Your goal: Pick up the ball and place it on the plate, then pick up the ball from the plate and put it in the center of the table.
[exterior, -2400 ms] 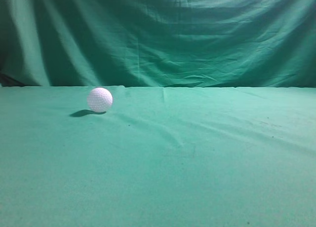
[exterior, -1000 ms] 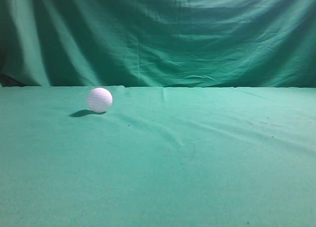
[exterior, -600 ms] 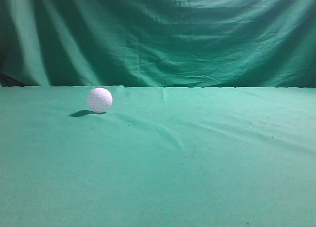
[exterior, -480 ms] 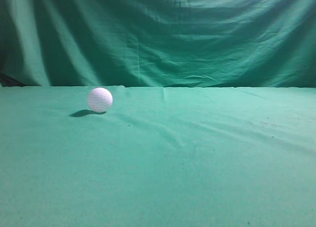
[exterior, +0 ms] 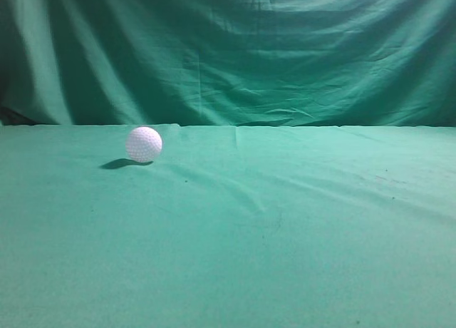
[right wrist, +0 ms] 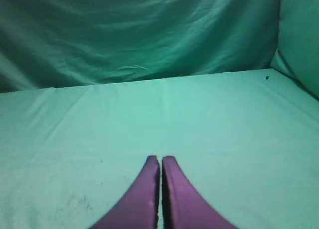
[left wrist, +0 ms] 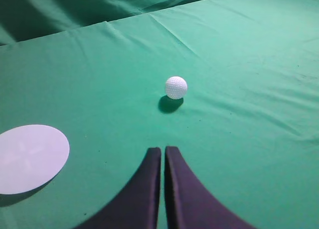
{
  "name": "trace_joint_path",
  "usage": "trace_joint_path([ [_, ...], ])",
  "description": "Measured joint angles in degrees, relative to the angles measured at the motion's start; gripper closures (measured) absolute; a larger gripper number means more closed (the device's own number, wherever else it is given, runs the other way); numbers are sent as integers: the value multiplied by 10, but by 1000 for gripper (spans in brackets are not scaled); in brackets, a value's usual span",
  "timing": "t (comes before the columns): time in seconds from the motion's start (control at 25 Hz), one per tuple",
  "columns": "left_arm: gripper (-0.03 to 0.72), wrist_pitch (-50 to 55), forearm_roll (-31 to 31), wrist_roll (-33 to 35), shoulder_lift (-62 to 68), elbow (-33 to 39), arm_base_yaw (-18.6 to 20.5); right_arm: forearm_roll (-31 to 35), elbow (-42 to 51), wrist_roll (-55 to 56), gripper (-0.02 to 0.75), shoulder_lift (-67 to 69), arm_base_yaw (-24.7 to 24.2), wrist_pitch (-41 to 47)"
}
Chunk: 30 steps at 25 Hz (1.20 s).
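Note:
The white dimpled golf ball rests on the teal-green table at the far left; it also shows in the left wrist view. A flat white round plate lies on the cloth at the left of the left wrist view. My left gripper is shut and empty, hovering well short of the ball. My right gripper is shut and empty over bare cloth. Neither gripper nor the plate shows in the exterior view.
A darker green draped cloth backdrop hangs behind the table's far edge. The table cloth has shallow wrinkles near the middle.

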Motion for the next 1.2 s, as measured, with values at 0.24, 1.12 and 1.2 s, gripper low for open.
trace_joint_path([
  [0.24,688,0,0,0,0,0,0,3,0,0,738,-9,-3,76],
  [1.12,688,0,0,0,0,0,0,164,1,-218,738,-9,-3,123],
  [1.2,688,0,0,0,0,0,0,165,1,-218,738,-9,-3,124],
])
